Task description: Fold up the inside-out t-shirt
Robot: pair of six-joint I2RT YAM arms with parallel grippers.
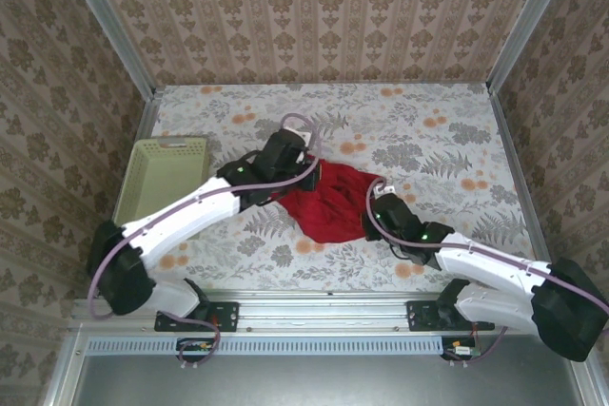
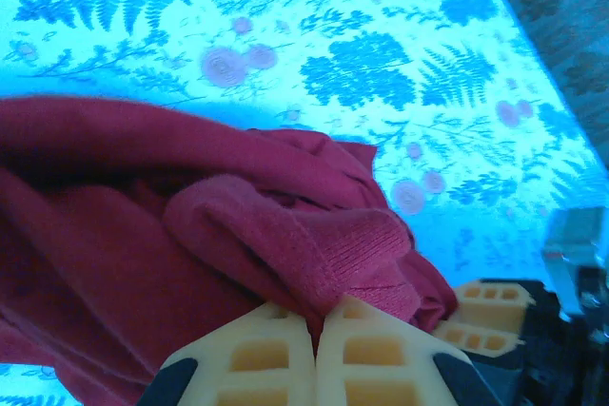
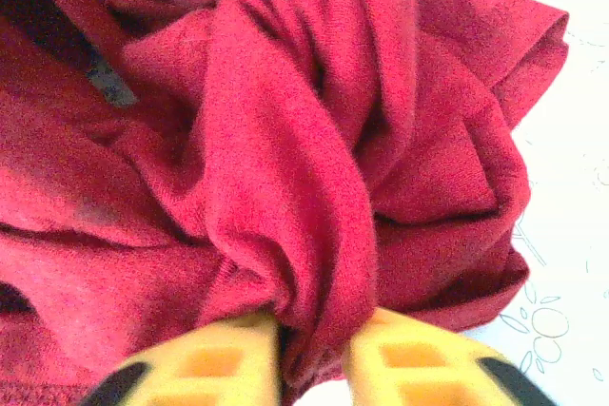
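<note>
scene: a tabletop [image 1: 447, 135] covered in a pale print of grey ferns and orange flowers, walled on three sides by brown-and-cream patterned panels [image 1: 314, 7]; two white-and-black arms reach in from the near edge.

garment: a plain red t-shirt of soft cloth [image 1: 333, 204], bunched in a crumpled heap near the middle of the tabletop, between the two hands; it is not spread flat, and from above neither sleeves nor collar can be told apart.

left hand [image 1: 304, 161]: at the far left edge of the heap. in the left wrist view [image 2: 318, 322] its two pale yellow ribbed fingers [image 2: 252, 360] are pressed together, with a rounded ridge of the t-shirt [image 2: 143, 235] nipped at their tips; the printed tabletop [image 2: 381, 64] lies beyond the cloth.

right hand [image 1: 377, 208]: at the near right edge of the heap. in the right wrist view [image 3: 312, 338] its yellow fingers [image 3: 214, 363] stand a little apart, pinching a thick upright fold of the t-shirt [image 3: 285, 159] that fills the gap and touches both; bare tabletop [image 3: 580, 168] shows at the right of the cloth.

basket: a pale green rectangular plastic basket with slotted walls [image 1: 173, 144], on the left side of the tabletop, just beside the left arm and apart from the t-shirt.
</note>
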